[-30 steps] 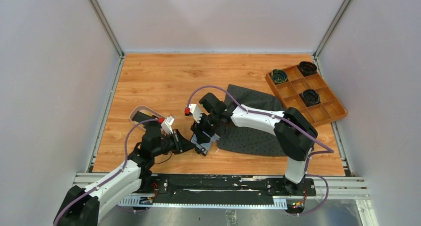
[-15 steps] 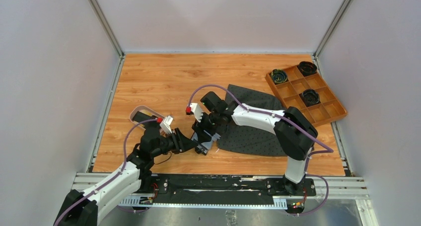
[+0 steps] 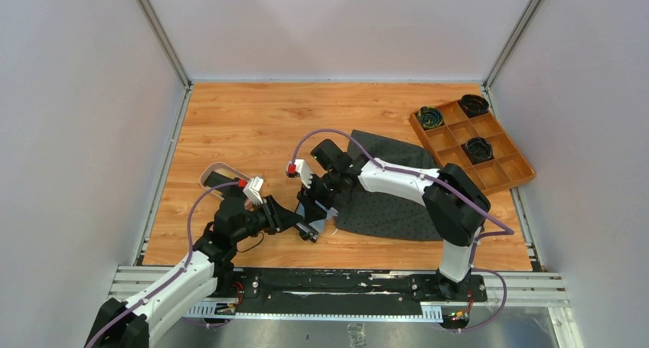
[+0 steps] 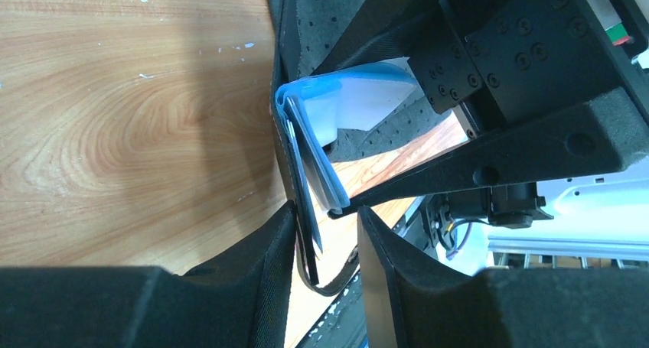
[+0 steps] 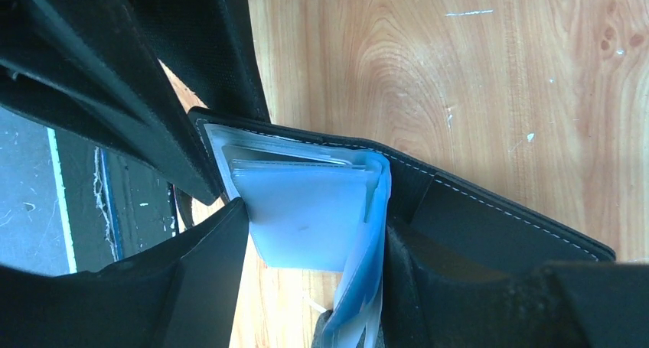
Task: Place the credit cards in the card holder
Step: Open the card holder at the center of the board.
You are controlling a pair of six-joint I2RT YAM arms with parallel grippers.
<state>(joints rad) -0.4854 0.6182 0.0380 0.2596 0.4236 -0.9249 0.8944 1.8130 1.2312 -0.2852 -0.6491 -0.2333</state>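
wood table (image 3: pixel 252 118), near middle | right gripper (image 5: pixel 317 218) pinching card holder (image 5: pixel 490 218) by its clear sleeves (image 5: pixel 306 210) | left gripper (image 4: pixel 325 218) spread, straddling the cover edge

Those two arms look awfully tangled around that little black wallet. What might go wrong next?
The card holder seems gripped only by the right fingers. The left fingers stand apart around its edge, so it could slip or twist. Its pale plastic leaves fan out loosely and might snag on the fingers. Both sets of fingers crowd together and could bump.
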